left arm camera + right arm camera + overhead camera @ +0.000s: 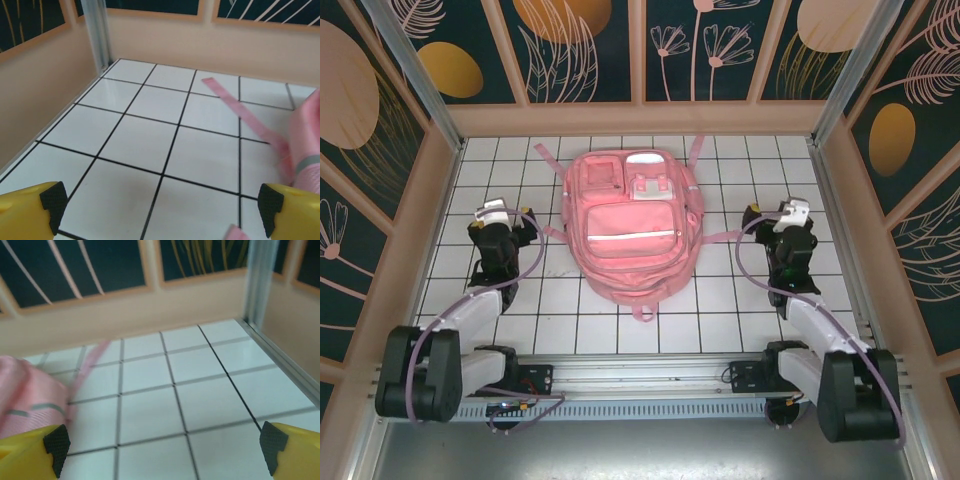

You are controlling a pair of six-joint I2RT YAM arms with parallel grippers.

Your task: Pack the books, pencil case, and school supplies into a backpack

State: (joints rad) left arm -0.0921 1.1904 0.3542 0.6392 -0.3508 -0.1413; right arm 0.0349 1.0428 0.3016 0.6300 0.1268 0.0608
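The pink backpack (630,225) lies flat in the middle of the white tiled table, front pockets up and closed. My left gripper (500,225) hovers to its left, apart from it, and stands open over bare tile (161,207). In the left wrist view the backpack's edge (305,135) and a pink strap (240,110) lie to the right. On the backpack's other side my right gripper (785,225) is also open with nothing between its fingers (164,446); there the backpack (25,395) sits at the left. The books, pencil case and school supplies are out of view.
Tan walls (440,180) with dark floral panels close the table on three sides, with metal corner posts (95,30). Thin pink straps (720,236) trail from the backpack's sides across the tiles. Both arm bases sit on the rail (640,375) at the near edge.
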